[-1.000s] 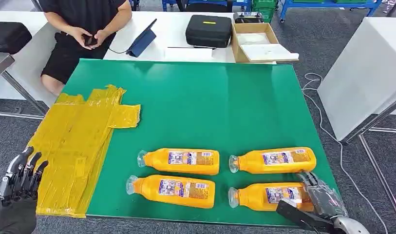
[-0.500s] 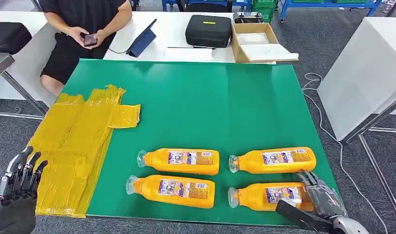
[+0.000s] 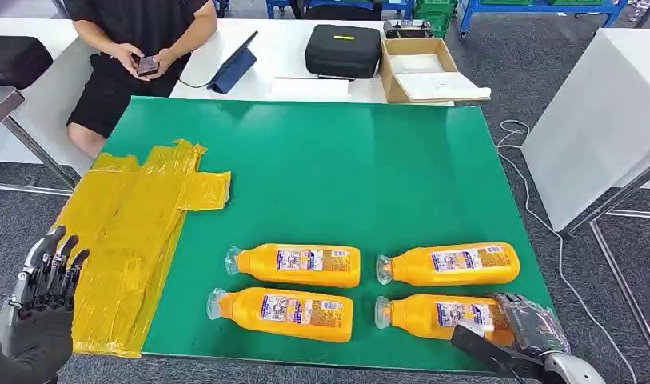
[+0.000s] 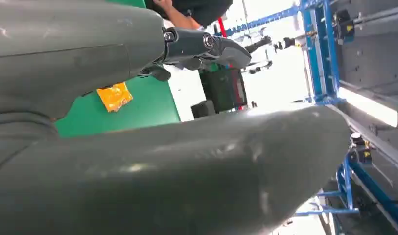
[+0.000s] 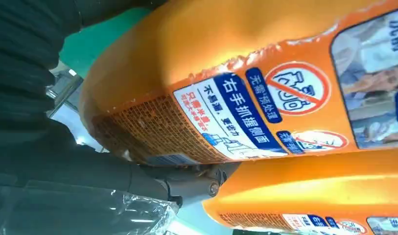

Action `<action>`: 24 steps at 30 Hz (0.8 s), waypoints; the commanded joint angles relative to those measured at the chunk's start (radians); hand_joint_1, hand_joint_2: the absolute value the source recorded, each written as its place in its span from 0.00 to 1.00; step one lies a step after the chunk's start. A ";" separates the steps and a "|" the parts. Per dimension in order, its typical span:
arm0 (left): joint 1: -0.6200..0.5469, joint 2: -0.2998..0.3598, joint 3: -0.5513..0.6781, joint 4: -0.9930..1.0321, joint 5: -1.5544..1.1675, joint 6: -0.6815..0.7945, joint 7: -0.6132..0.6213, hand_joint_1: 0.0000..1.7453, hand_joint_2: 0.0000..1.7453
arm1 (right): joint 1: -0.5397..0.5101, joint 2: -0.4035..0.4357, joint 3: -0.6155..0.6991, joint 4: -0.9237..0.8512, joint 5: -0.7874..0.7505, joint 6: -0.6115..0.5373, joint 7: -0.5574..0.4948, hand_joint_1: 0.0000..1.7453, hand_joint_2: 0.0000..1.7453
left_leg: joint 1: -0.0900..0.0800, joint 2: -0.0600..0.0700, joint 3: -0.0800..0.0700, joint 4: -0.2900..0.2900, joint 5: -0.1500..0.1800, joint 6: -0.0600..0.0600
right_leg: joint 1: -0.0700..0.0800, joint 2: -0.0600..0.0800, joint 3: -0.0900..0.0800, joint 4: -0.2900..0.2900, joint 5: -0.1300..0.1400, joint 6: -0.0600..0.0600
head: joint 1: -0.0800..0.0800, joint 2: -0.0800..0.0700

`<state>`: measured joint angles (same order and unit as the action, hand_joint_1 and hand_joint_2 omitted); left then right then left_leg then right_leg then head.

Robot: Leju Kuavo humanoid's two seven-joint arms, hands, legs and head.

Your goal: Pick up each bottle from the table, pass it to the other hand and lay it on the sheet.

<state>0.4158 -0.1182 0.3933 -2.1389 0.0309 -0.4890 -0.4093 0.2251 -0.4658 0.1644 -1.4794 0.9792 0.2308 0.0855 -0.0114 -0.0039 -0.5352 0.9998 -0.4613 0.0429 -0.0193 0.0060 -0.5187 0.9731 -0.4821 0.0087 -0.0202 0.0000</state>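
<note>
the right hand (image 3: pixel 520 330) has closed around the near-right bottle (image 3: pixel 433 317), shifting it slightly, while the empty left hand (image 3: pixel 43 276), fingers apart, hovers beside the sheet (image 3: pixel 121 232), so transfer comes next.

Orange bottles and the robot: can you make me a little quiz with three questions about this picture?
1. How many orange bottles lie on the green table?
2. True or false: a bottle already lies on the yellow sheet.
3. Which hand grips a bottle: A left hand, B right hand?

Key: 1. Four. 2. False, all four lie on the table. 3. B; it grips the near right bottle, while the left hand holds nothing.
</note>
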 commanded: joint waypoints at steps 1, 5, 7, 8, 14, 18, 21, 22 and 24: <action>-0.018 0.058 -0.054 0.091 0.007 0.007 -0.002 0.00 0.00 | 0.071 0.041 -0.009 -0.003 0.000 0.027 0.009 1.00 1.00 | 0.001 -0.004 -0.001 -0.001 0.001 -0.003 | 0.001 -0.004 0.001 -0.002 0.000 -0.002 | 0.000 0.000; -0.013 0.084 -0.069 0.091 0.019 0.038 -0.008 0.00 0.00 | 0.071 0.036 -0.013 -0.004 -0.001 0.034 0.005 1.00 1.00 | 0.001 -0.005 -0.003 -0.002 0.002 -0.005 | 0.001 -0.006 -0.001 -0.003 0.001 -0.002 | 0.000 0.000; -0.005 0.088 -0.070 0.087 0.026 0.044 -0.009 0.00 0.00 | 0.062 0.034 -0.009 0.006 -0.003 0.033 -0.002 1.00 1.00 | 0.001 -0.003 -0.002 -0.001 0.001 -0.003 | 0.001 -0.004 0.000 -0.002 0.000 -0.002 | 0.000 0.000; 0.000 0.087 -0.069 0.083 0.028 0.045 -0.010 0.00 0.00 | 0.059 0.032 -0.007 0.009 -0.004 0.034 -0.005 1.00 1.00 | 0.001 -0.003 -0.003 -0.001 0.002 -0.004 | 0.001 -0.004 -0.001 -0.003 0.001 -0.002 | 0.000 0.000; 0.025 0.073 -0.057 0.064 0.027 0.043 -0.012 0.00 0.00 | 0.080 0.037 -0.019 -0.041 -0.028 0.022 -0.031 1.00 1.00 | 0.002 -0.003 -0.004 -0.001 0.002 -0.004 | 0.002 -0.004 -0.002 -0.003 0.001 -0.002 | 0.000 0.000; 0.056 0.050 -0.025 0.047 0.029 0.020 -0.020 0.00 0.00 | 0.165 0.005 -0.053 -0.229 -0.080 0.011 -0.061 1.00 1.00 | 0.001 -0.002 -0.005 0.000 0.000 -0.004 | 0.001 -0.003 -0.003 0.000 0.000 -0.002 | 0.000 0.000; 0.058 0.047 -0.021 0.045 0.029 0.015 -0.021 0.00 0.00 | 0.173 0.003 -0.059 -0.247 -0.086 0.018 -0.058 1.00 1.00 | 0.000 -0.001 -0.008 0.000 0.000 -0.002 | 0.000 -0.002 0.000 0.001 0.000 -0.001 | 0.000 0.000; 0.058 0.047 -0.021 0.045 0.029 0.015 -0.021 0.00 0.00 | 0.173 0.003 -0.059 -0.247 -0.086 0.018 -0.058 1.00 1.00 | 0.001 -0.001 -0.009 0.000 0.000 -0.003 | 0.000 -0.001 0.003 0.000 0.000 -0.002 | 0.000 0.000; 0.058 0.047 -0.021 0.045 0.029 0.015 -0.021 0.00 0.00 | 0.173 0.003 -0.059 -0.247 -0.086 0.018 -0.058 1.00 1.00 | 0.000 0.000 -0.009 0.000 0.001 -0.001 | 0.000 -0.001 0.003 0.000 0.000 -0.001 | 0.000 0.000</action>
<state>0.4628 -0.0553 0.3578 -2.1096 0.0603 -0.4673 -0.4311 0.3528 -0.4681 0.1285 -1.6374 0.9029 0.2407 0.0317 -0.0111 -0.0048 -0.5446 1.0000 -0.4596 0.0436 -0.0193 0.0052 -0.5154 0.9735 -0.4818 0.0090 -0.0206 0.0000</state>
